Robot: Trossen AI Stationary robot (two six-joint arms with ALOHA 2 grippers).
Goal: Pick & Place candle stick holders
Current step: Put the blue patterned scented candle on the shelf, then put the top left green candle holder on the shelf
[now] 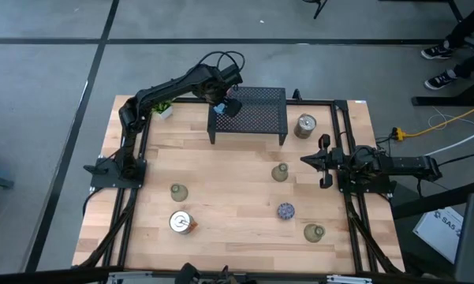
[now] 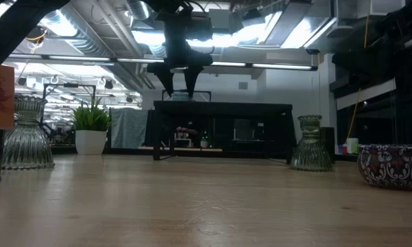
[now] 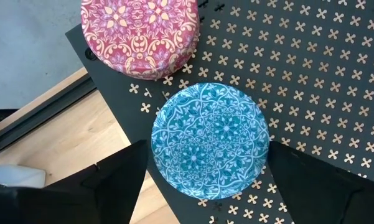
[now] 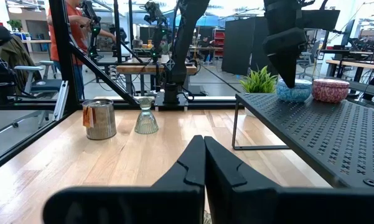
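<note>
At the near edge of the wooden table (image 1: 237,205), nothing is being handled: a shiny silver holder (image 1: 181,222) is sitting at the near left, an olive-grey glass holder (image 1: 315,232) at the near right, and a speckled dark blue holder (image 1: 285,211) just beyond it. Farther in, two more olive-grey glass holders are standing, one left of centre (image 1: 177,192) and one right of centre (image 1: 280,173). At the right edge the right arm is lying low and level across the table frame, its right gripper (image 1: 309,160) pointing inward with the fingers pressed together and holding nothing. Beyond it a second silver holder (image 1: 304,125) is resting beside the black perforated rack (image 1: 256,118). The left arm is rising from its base at the left edge, bending at the elbow and reaching across to the rack's far left corner, with its wrist turned straight down. There the left gripper (image 3: 205,180) is hovering over the light blue patterned holder (image 3: 210,140), which is sitting on the rack top; its two dark fingers (image 3: 121,177) are spread wide on either side of the holder, and whether they are touching it cannot be told. A pink patterned holder (image 3: 142,34) is sitting just beside the blue one, nearer the rack's corner. A small green potted plant (image 1: 162,109) is standing on the table near the left arm.
</note>
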